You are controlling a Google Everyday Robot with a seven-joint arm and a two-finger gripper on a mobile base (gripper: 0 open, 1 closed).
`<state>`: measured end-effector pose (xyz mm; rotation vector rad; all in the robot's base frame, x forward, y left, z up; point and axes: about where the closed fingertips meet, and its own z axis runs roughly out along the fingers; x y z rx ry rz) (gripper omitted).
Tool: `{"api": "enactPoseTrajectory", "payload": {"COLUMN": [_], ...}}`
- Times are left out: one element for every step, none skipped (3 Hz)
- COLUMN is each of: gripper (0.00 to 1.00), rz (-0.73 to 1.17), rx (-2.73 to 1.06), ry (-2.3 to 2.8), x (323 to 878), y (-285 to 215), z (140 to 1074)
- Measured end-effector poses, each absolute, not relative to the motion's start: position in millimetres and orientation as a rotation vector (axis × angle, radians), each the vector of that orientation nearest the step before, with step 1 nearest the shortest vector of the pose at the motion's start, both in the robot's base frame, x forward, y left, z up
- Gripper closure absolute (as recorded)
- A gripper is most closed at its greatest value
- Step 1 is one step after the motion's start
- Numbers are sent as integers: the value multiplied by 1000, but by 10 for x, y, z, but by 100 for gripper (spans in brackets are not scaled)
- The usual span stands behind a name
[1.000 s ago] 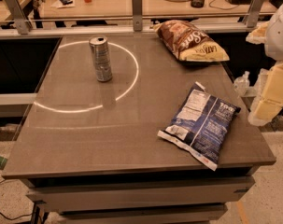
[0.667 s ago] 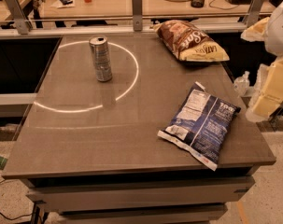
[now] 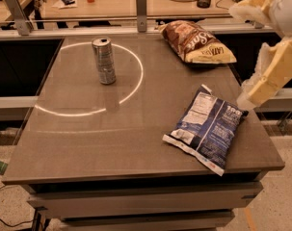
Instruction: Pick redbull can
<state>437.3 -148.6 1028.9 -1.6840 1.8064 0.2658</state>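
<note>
The redbull can [image 3: 103,60] is a slim silver-grey can standing upright at the back left of the grey table [image 3: 112,143], inside a bright ring of light. The gripper [image 3: 258,88] is at the right edge of the view, beyond the table's right side, far from the can. Its pale yellowish fingers [image 3: 273,71] hang over the table's right edge just above a blue chip bag [image 3: 205,128]. Nothing is held in it that I can see.
A brown chip bag [image 3: 196,42] lies at the back right of the table. The blue chip bag lies flat at the front right. A rail with metal posts [image 3: 140,4] runs behind the table. A wooden desk with clutter is beyond it.
The gripper and arm have shifted slightly leftwards and upwards at the right edge. The can and both bags have not moved.
</note>
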Motion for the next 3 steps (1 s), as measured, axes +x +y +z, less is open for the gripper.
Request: {"api": "enactPoseTrajectory", "payload": {"gripper": [0, 0, 0], "rz": [489, 764, 945], "rx": [-1567, -1464, -1391], "ry": [1760, 1621, 1400], "x": [4443, 4605, 4733], "y": [-1192, -833, -583], "z": [10266, 10148, 10155]}}
